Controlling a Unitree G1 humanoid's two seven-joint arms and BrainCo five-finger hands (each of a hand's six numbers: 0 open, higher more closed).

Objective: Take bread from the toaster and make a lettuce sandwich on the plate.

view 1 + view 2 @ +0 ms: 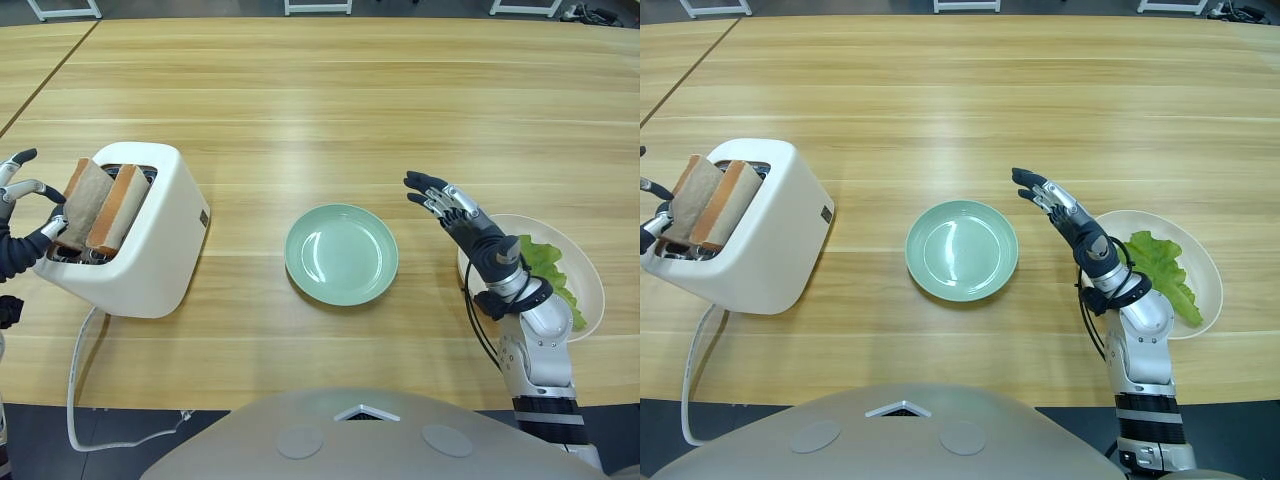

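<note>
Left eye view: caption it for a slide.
Left hand by bread in toaster; right hand open between green plate and lettuce.

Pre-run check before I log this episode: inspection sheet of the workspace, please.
Surface: light wooden table.
Job's things: white toaster with two brown bread slices, left; empty round green plate, centre; green lettuce leaf in white dish, right.
Clutter: nothing seen.
Hands: left hand at the toaster's slices, grasp unclear; right hand open between plate and dish.
Cables: white toaster cord drops over near edge.
Surroundings: white frame legs beyond far edge.

Two bread slices (118, 208), one toaster (165, 250), one green plate (342, 253), one lettuce dish (1205, 265)
</note>
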